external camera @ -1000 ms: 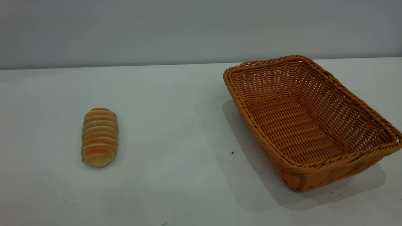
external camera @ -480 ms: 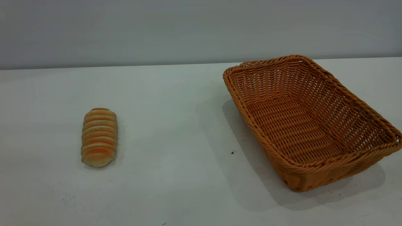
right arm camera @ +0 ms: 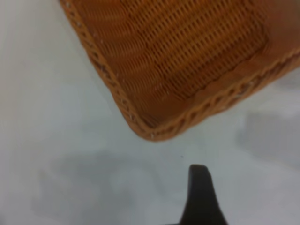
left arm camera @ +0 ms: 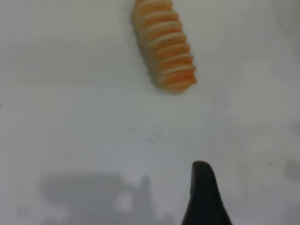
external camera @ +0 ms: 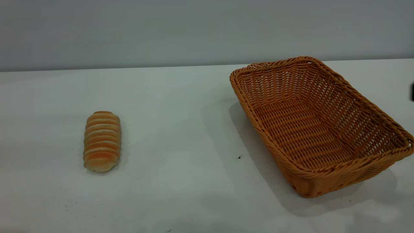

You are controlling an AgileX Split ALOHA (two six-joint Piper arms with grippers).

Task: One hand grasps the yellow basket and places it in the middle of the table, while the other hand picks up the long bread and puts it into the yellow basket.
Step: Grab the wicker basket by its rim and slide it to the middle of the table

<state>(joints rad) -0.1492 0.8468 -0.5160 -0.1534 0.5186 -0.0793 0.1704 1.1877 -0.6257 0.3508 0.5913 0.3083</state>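
The long bread (external camera: 102,141), striped orange-brown and cream, lies on the white table (external camera: 181,129) at the left. The yellow basket (external camera: 318,124), a large orange-tan wicker basket, stands empty at the right, turned at an angle. In the left wrist view the bread (left arm camera: 164,44) lies well ahead of my left gripper (left arm camera: 202,197), of which only one black tip shows. In the right wrist view a corner of the basket (right arm camera: 154,126) lies just ahead of my right gripper (right arm camera: 200,197), also shown as one black tip. Neither gripper touches anything.
A grey wall runs behind the table's far edge. A black sliver of the right arm (external camera: 412,92) shows at the exterior view's right edge, beside the basket. Faint arm shadows fall on the table's front.
A black part has come in at the exterior view's right edge, and soft shadows have appeared on the table's front. Bread and basket have not moved.
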